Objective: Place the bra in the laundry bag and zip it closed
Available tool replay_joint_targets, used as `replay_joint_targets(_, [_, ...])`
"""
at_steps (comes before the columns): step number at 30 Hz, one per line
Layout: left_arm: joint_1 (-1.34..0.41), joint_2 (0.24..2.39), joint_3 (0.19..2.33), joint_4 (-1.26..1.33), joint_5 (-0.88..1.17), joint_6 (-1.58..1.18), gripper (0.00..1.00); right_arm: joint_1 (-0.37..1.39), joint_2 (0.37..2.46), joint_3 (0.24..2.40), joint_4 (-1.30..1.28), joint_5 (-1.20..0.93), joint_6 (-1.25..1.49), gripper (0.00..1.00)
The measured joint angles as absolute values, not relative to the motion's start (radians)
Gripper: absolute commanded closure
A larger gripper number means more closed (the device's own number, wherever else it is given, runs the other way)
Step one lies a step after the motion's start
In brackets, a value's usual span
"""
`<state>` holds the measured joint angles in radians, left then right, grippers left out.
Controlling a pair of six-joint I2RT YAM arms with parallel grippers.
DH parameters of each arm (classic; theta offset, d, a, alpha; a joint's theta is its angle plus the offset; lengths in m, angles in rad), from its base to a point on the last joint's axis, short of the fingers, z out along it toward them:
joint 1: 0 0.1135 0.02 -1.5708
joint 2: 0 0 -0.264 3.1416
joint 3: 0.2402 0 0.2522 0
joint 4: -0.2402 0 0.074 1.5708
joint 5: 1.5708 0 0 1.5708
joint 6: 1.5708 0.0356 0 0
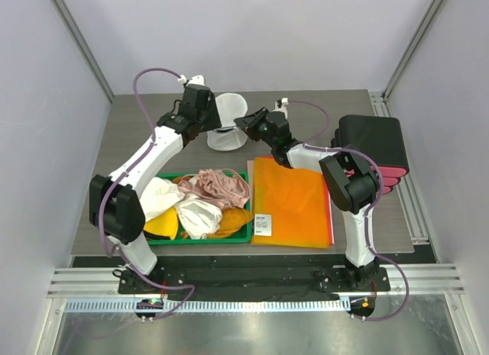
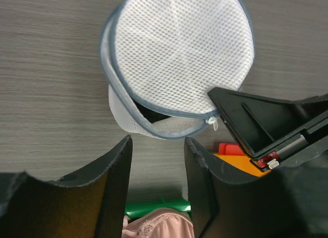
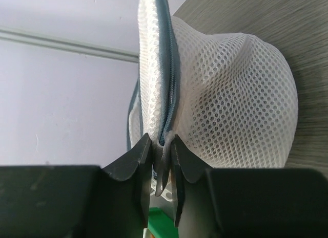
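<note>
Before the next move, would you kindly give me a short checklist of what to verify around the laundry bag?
1. Right gripper pinches the laundry bag at its zipper edge: ok.
2. Left gripper open and empty, just short of the bag: ok.
3. Bra inside the bag: cannot tell; only a dark gap shows under the flap.
4. Zipper fully closed: not ok; the flap gapes along one side.
5. Bag resting on the table: ok.
</note>
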<state>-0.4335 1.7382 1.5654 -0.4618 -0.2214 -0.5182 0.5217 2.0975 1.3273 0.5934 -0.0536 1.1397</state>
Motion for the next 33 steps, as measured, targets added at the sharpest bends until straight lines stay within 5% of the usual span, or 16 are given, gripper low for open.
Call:
replay_joint_targets(6, [-0.409, 1.676, 1.472, -0.381, -0.171, -0.505, 0.51, 0.535, 2.072, 1.327, 0.532, 0.0, 1.206, 0.74])
replay_joint_targets(8, [-0.418, 1.679, 1.457, -0.367, -0.147, -0.487, 0.66, 0.538, 2.071, 1.326, 0.518, 0.009, 1.224, 0.74])
replay_joint_targets(10, [-0.432, 1.682, 1.449, -0.345, -0.122, -0.466, 0.7, 0.542, 2.07, 1.325, 0.504, 0.018, 1.243, 0.74])
replay_joint_targets(16, [-0.476, 1.689, 1.434, -0.255, -0.084, -0.382, 0.55, 0.561, 2.046, 1.311, 0.462, 0.031, 1.291, 0.74])
replay_joint_targets(29, [-0.557, 1.716, 1.369, -0.121, -0.175, -0.26, 0.64, 0.564, 2.007, 1.308, 0.412, 0.05, 1.397, 0.74])
replay_joint_targets(33, [-0.562, 1.716, 1.334, -0.088, -0.191, -0.251, 0.6, 0.569, 2.007, 1.308, 0.409, 0.05, 1.421, 0.75])
